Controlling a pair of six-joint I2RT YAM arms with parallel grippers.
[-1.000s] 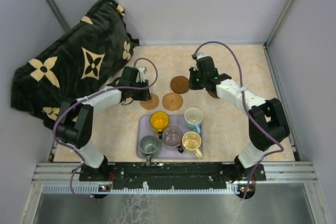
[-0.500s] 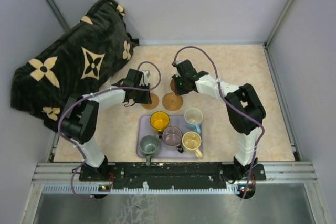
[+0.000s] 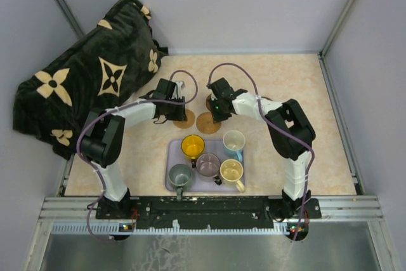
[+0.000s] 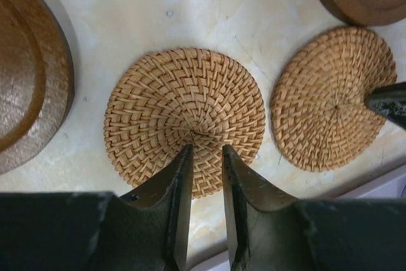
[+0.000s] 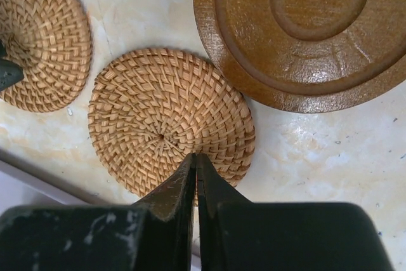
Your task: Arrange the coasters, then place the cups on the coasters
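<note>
Left claw (image 4: 207, 149) seemingly on woven coaster (image 4: 184, 96)

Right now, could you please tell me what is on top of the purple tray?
Five cups stand on the tray: orange, blue-and-white, grey-green, mauve and cream. Nothing else shows on it, though whatever lies beneath the cups is hidden.

The left gripper (image 4: 206, 150) and right gripper (image 5: 195, 157) crowded the middle, low over neighbouring woven coasters (image 4: 184, 112), with wooden coasters (image 5: 304, 30) just beyond. The mug-filled tray (image 3: 172, 157) walled the near side; bare table (image 3: 298, 87) lay open at right.
</note>
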